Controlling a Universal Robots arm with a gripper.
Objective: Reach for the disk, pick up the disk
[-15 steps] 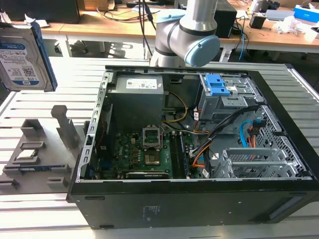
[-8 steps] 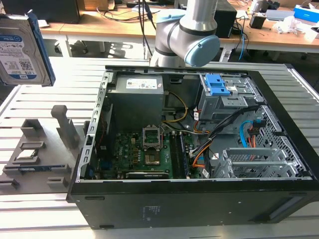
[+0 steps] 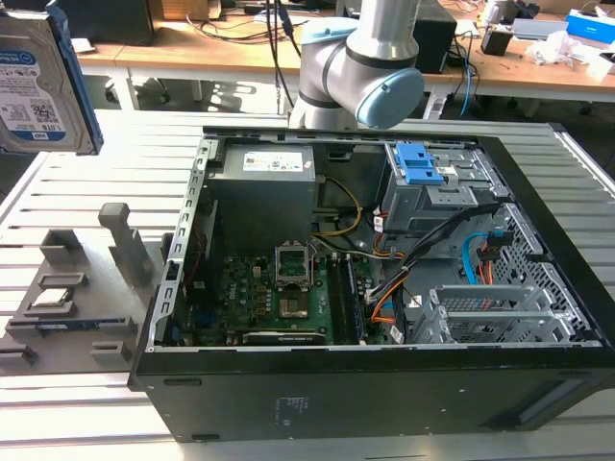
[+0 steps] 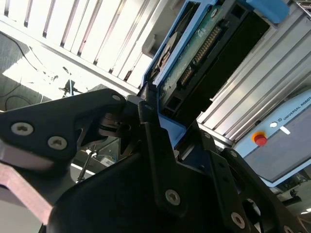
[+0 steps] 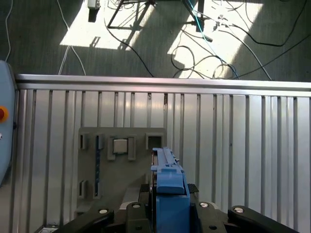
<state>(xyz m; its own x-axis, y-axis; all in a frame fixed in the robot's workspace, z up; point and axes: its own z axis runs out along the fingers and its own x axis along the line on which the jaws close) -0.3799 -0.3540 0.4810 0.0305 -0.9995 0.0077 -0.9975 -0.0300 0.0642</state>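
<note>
Silver-grey rectangular hard drive in a blue plastic frame, the disk [image 3: 34,82], hangs at ten o'clock of the open black computer case [image 3: 384,384], above the ribbed metal tabletop [image 3: 96,182]. The black tool [image 4: 148,114] is clamped on its frame edge; so thin a hold could let it pivot or slip.

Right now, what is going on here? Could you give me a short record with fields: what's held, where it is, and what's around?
Held item: flat silver-grey hard drive in a blue plastic frame
Fingers: black fingers closed on the frame's edge
Position: off the slatted metal table, in the air above the grey holder tray
On the tray: small square silver chip
Nearby: open black computer case
</note>
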